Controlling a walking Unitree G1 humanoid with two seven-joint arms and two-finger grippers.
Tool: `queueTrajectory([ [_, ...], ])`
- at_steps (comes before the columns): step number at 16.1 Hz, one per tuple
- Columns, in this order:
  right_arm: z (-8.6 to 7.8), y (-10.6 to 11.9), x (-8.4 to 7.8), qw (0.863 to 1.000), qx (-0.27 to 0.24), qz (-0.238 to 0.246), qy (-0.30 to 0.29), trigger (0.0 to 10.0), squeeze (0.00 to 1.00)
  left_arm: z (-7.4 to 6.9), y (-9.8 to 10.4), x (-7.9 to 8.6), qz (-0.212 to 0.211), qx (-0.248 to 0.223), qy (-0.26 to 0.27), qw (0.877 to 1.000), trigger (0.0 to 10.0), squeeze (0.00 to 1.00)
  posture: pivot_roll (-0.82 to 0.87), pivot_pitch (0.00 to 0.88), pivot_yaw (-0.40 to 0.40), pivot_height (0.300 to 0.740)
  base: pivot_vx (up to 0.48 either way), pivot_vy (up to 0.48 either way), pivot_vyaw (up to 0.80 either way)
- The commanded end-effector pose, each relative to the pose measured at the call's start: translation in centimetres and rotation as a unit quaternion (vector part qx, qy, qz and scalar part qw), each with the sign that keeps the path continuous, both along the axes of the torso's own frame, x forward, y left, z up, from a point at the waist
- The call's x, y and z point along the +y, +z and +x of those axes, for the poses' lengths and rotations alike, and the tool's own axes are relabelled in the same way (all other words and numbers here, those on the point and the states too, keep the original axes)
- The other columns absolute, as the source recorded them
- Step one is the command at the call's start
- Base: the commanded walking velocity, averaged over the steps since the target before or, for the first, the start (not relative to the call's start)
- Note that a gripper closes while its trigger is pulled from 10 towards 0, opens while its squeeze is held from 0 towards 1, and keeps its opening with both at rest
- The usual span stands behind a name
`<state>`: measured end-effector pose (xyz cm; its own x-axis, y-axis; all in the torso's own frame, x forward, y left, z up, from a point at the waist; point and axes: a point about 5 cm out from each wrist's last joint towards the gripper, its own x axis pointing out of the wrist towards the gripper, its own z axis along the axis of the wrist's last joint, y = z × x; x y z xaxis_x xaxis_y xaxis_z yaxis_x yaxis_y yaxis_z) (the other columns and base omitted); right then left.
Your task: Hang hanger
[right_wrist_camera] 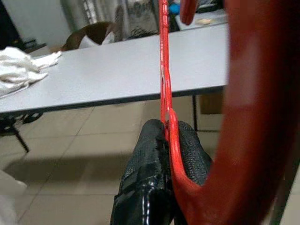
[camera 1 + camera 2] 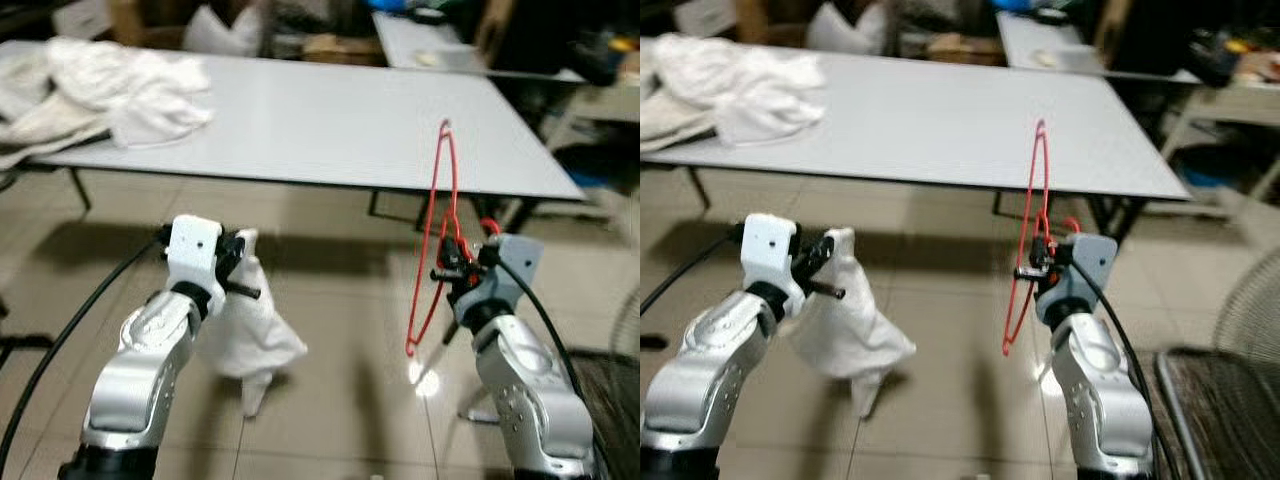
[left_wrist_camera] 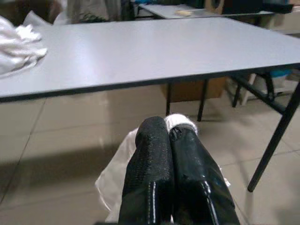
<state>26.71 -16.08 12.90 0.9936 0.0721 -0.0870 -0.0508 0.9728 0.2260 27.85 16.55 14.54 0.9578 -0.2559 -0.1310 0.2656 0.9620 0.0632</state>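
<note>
Hanger (image 2: pixel 432 250), red wire, stands nearly upright in the right gripper (image 2: pixel 452 262), whose fingers (image 1: pixel 145 173) are pressed together on the wire. It is held in the air just in front of the bench (image 2: pixel 330 120), its top showing against the middle of the bench's surface and its lower end hanging over the floor (image 2: pixel 350 400). To the left of the hanger, the left gripper (image 2: pixel 238 262) pinches a white cloth (image 2: pixel 250 335) that droops toward the floor, its fingers (image 3: pixel 154 178) closed tight on the fabric. More white cloths (image 2: pixel 110 85) lie heaped on the bench's far left end, well apart from the hanger.

Judging by this, the step in hand is carrying: hanger and cloth are both gripped, nothing yet hung. No rail or hook can be made out past the bench, though the background is dim and cluttered, so one may be hidden there. Next move probably calls for finding a rail and bringing the hanger's hook over it, keeping the wire from twisting in the grip.
</note>
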Motion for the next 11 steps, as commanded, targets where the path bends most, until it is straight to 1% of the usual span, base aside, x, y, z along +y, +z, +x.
queueTrajectory([
  [1, 0.11, 0.57, 0.14, 1.000, -0.009, -0.005, 0.009, 10.0, 0.00, 0.22, 0.68, -0.08, 0.001, -0.014, -0.002, 1.000, 10.0, 0.00, 0.05, 0.000, -0.017, 0.740, 0.281, 0.000, 0.00],
  [4, 0.30, 0.84, 0.21, 0.999, -0.015, -0.021, 0.023, 10.0, 0.00, 0.40, 0.99, -0.14, -0.001, -0.020, -0.005, 1.000, 10.0, 0.00, 0.04, 0.000, -0.014, 0.740, 0.315, 0.000, 0.00],
  [6, 0.33, 0.84, 0.13, 0.999, -0.012, -0.019, 0.026, 10.0, 0.00, 0.57, 1.24, -0.20, -0.010, -0.024, -0.007, 1.000, 10.0, 0.00, 0.04, 0.000, -0.011, 0.740, 0.345, 0.000, 0.00],
  [9, 0.34, 1.07, -0.12, 0.999, -0.014, -0.023, 0.028, 10.0, 0.00, 0.80, 1.42, -0.25, -0.010, -0.027, -0.008, 1.000, 10.0, 0.00, 0.03, 0.000, -0.015, 0.740, 0.380, 0.000, 0.00],
  [11, 0.48, 1.46, -0.24, 0.998, -0.018, -0.035, 0.043, 10.0, 0.00, 0.93, 1.45, -0.27, -0.012, -0.029, -0.008, 0.999, 10.0, 0.00, 0.02, 0.000, -0.024, 0.740, 0.382, 0.000, 0.00],
])
